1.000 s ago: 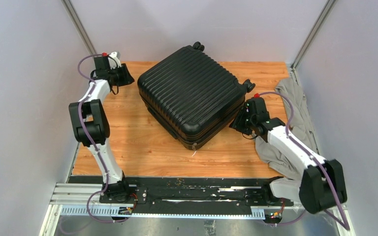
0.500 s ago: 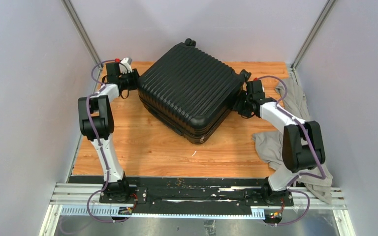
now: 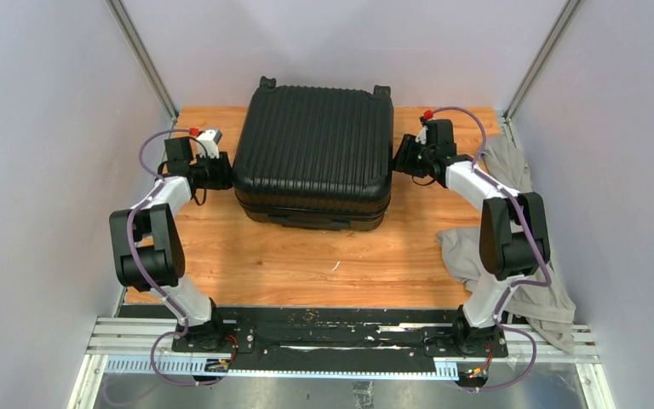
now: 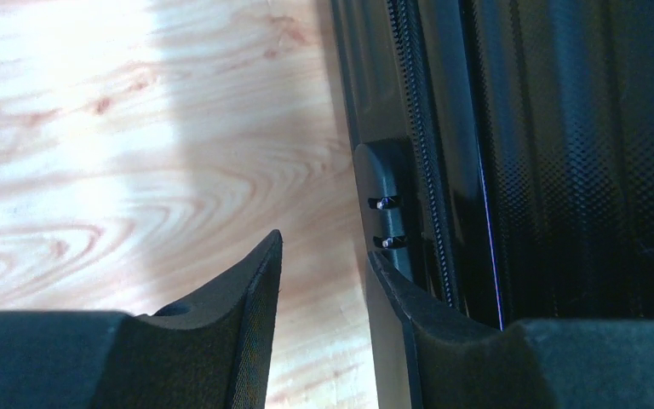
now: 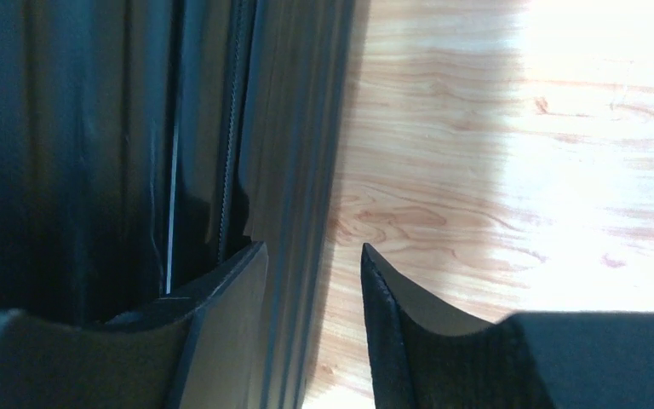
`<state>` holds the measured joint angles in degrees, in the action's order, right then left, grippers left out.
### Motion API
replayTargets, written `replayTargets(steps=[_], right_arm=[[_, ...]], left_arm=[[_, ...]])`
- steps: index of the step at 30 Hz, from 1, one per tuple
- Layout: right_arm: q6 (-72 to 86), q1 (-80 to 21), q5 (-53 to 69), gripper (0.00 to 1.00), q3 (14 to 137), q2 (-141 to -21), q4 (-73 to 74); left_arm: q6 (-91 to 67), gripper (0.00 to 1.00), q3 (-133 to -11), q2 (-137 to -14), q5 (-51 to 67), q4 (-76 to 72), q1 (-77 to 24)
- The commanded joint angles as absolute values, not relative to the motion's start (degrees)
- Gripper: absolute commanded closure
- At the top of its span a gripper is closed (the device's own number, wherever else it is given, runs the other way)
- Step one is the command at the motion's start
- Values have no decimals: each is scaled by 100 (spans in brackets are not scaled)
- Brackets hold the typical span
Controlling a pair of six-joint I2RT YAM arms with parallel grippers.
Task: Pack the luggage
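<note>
Two arms bent at the elbow, posed as near mirror images of one another. The left arm point(image 3: 147, 243) climbs from its base to a sharply bent black elbow, then sends its white forearm forward and inward, ending in the left gripper point(image 3: 221, 171), which points toward the right. The right arm point(image 3: 511, 232) folds the same way, its forearm angling inward to the right gripper point(image 3: 405, 158), which points toward the left. Close up from the wrists, each pair of black fingers point(image 4: 247, 294) stands partly apart and clasps nothing.
</note>
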<state>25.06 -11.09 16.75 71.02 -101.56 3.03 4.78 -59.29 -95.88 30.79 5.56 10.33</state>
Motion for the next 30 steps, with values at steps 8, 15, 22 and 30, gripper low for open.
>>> replayTargets(steps=[8,15,22,30], right_arm=[[2328,-379,1805,41,4210,-7631,-413],[1602,-414,4127,28,2850,-6420,-1980],[969,-935,4615,23,2848,-7182,-2784],[550,-975,4928,24,2873,-7943,-3597]], left_arm=[[223,64,-5959,-9189,3646,1251,1359],[158,63,-6233,-9323,3591,1396,1379],[258,63,-6429,-9393,3486,1550,1379],[311,63,-6426,-9514,3438,1605,1375]])
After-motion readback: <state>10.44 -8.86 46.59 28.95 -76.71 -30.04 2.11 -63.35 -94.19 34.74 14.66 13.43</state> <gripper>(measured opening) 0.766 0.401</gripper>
